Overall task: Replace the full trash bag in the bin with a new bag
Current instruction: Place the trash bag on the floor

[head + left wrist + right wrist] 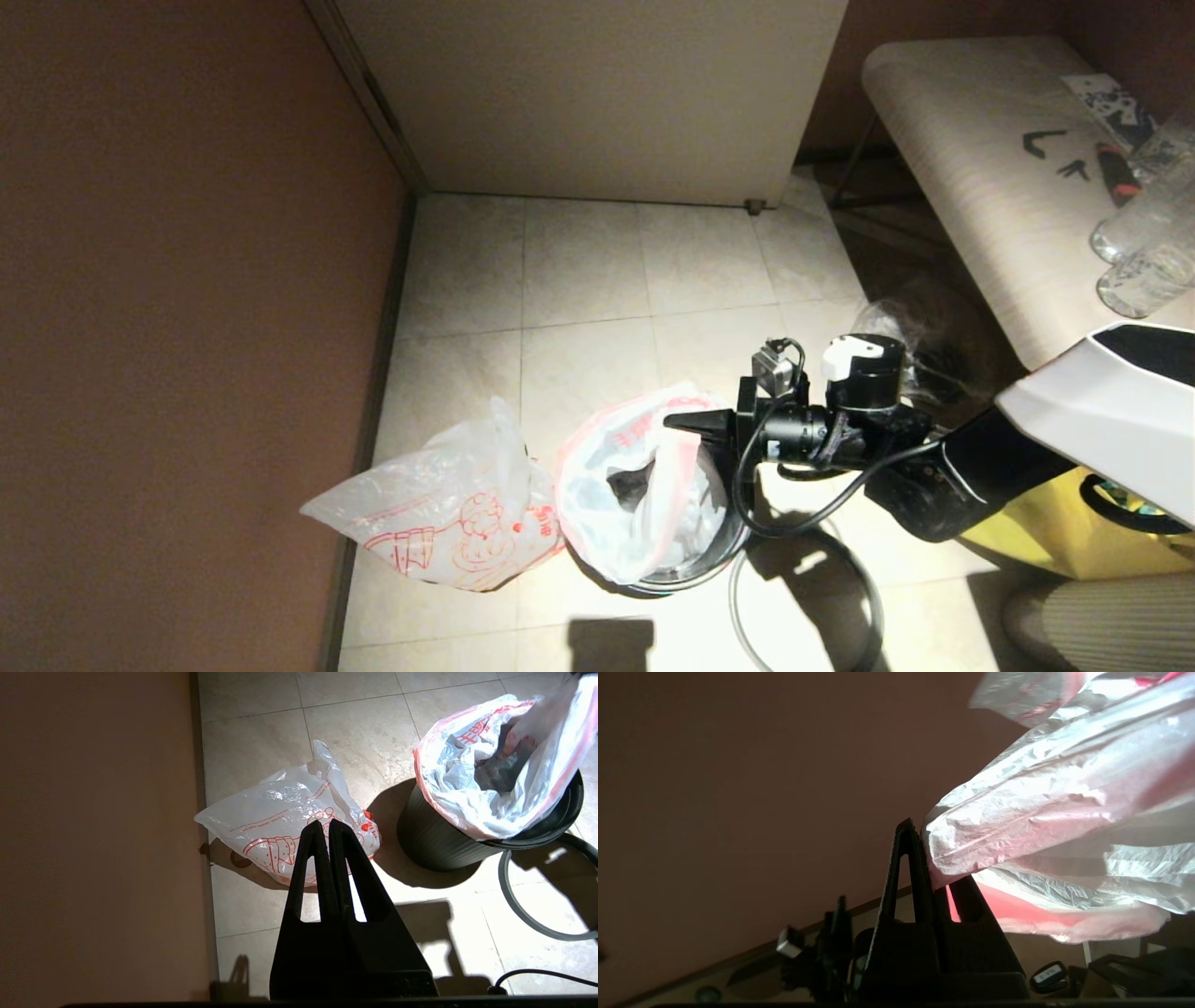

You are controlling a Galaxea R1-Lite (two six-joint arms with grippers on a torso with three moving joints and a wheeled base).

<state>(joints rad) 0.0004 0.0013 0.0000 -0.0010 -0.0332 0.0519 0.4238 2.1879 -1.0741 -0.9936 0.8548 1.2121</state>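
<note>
Full trash bag sits in the bin, mouth slack and gaping, pink-red edge flopped over the rim on the side away from the right gripper. That gripper lies level over the bag's near edge, fingers pressed together; in the right wrist view a fold of the bag's film runs down between the tips, so I judge it pinched there, on a thin bit of edge only.

Bin stands directly below the right gripper. A loose grey ring lies on the floor beside the bin's base. New bag lies crumpled on the floor beyond the bin from the right gripper, touching or nearly touching the full bag's overhang.

Left gripper hangs parked short of the new bag, pointing toward it, fingers together, empty.

Risks, as judgement: the pinch is on one layer near the rim, so a lift could tear or slip the film. The light bin may rise with the bag. With the mouth open, contents could spill if it tilts.
</note>
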